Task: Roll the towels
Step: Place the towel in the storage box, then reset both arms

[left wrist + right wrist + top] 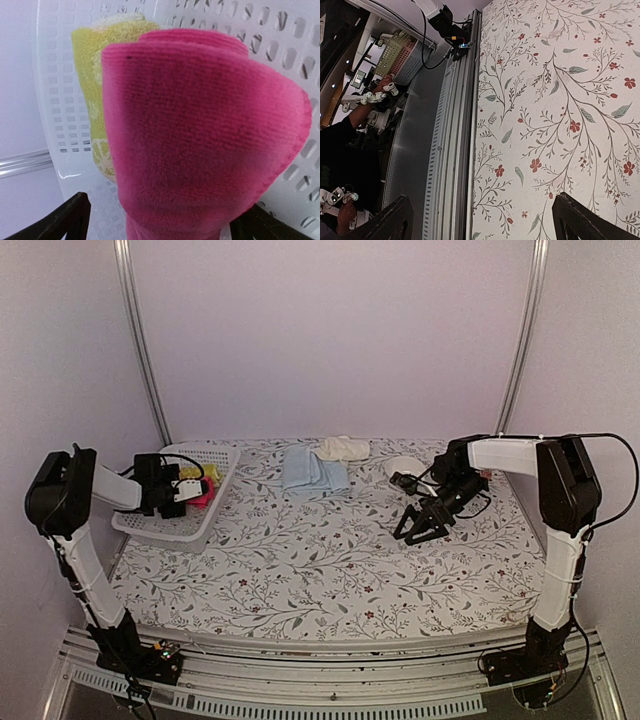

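Observation:
A rolled hot pink towel (200, 135) stands in the white basket (45, 100), next to a rolled yellow-green towel (95, 75). My left gripper (157, 232) is open around the pink roll; its fingertips (70, 220) stand wide of the cloth and do not touch it. In the top view the left gripper (188, 492) sits inside the basket (215, 452) by the pink towel (206, 496). A light blue towel (312, 472) lies folded at the back, with a cream towel (343, 448) crumpled behind it. My right gripper (420, 528) is open and empty over the floral covering (560, 100).
A pale cloth lump (400, 466) lies behind the right arm. The basket stands at the table's left edge. The metal rail (455, 150) runs along the table's front edge. Purple walls close in the back and sides.

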Controlling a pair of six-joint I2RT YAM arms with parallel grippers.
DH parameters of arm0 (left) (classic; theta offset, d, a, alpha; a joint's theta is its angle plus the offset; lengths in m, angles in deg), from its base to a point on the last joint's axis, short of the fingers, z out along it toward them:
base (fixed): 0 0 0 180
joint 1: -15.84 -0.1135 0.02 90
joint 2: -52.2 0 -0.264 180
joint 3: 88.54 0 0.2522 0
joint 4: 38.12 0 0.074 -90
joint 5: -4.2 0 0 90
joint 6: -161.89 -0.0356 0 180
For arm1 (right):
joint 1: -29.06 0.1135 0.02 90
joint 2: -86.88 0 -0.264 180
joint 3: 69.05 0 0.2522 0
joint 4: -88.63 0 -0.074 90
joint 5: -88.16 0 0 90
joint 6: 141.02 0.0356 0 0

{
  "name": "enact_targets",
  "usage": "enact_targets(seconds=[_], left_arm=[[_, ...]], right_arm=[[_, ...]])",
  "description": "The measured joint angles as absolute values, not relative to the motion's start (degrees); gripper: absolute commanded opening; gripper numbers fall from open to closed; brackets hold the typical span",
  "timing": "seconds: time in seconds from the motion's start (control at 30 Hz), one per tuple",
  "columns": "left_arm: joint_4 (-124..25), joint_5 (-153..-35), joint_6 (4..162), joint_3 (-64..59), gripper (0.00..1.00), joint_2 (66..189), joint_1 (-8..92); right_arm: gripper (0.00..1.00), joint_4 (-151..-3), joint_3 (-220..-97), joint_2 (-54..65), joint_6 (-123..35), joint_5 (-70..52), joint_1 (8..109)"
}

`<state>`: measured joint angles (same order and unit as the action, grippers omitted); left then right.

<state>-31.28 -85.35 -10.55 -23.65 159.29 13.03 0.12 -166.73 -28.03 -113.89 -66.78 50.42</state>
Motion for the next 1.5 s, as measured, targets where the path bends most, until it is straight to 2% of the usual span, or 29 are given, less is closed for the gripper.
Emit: enact_targets(seconds=[0.33, 0.67, 0.87, 1.07, 1.3, 1.5], left_arm=[[-35.63, -83.71, -5.04, -27.76, 0.99, 151.21, 14.86], [-38.06, -80.33, 13.56, -28.72, 0.99, 134.27, 21.35], [-44.02, -77.31, 26.85, -24.19, 0.99, 133.2, 30.56], [-50.67, -80.57, 49.27, -8.85, 0.99, 135.62, 32.33], [-52.04, -83.32, 56.18, -0.9, 0.99, 136.93, 35.21], [-53.6, -82.16, 59.92, 2.4, 0.99, 134.59, 39.04]], right_arm=[[0.99, 0.19, -166.73, -26.74, -114.02, -66.87, 50.42], [0.99, -1.76, -166.68, -25.47, -112.86, -65.12, 50.38], [0.99, -13.98, -164.8, -20.14, -102.31, -56.07, 48.54], [0.99, -32.14, -164.8, -10.5, -85.61, -45.63, 38.44], [0.99, -46.83, -168.94, -5.1, -71.25, -32.18, 25.46], [0.99, -54.28, -171.49, -1.49, -63.14, -24.01, 24.7]])
